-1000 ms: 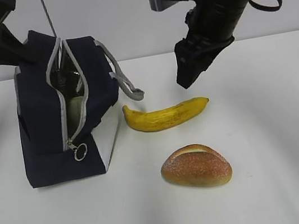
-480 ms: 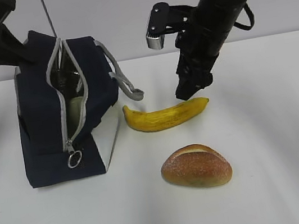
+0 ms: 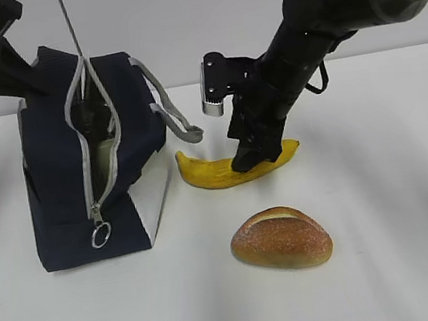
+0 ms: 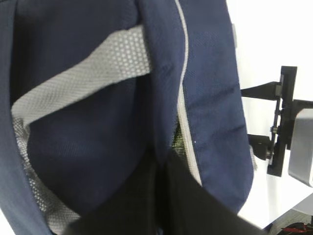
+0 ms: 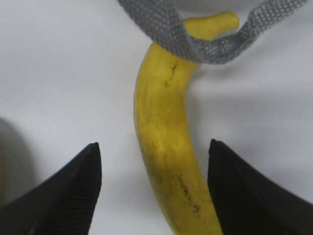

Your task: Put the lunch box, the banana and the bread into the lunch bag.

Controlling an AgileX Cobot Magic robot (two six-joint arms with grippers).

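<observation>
The navy lunch bag point(image 3: 79, 182) stands well off to the side of the right gripper's jaws, its grey zipper parted down the front, the ring pull point(image 3: 100, 235) dangling low, and something pale just visible inside the slit, too dim to name. The left gripper point(image 4: 161, 205) sits right up against the bag's top; in the left wrist view dark fabric and a grey strap handle point(image 4: 83, 73) fill the picture, and the jaws are pinched together, though what they pinch I cannot make out. Over to the right gripper point(image 5: 154, 191): jaws spread wide, one fingertip point(image 5: 63, 191) on either side of the banana point(image 5: 166, 147), which lies flat on the white table point(image 3: 384, 207) between them, not yet squeezed. The bread point(image 3: 280, 238) rests near the jaws, on the camera side of the banana, apart from both.
</observation>
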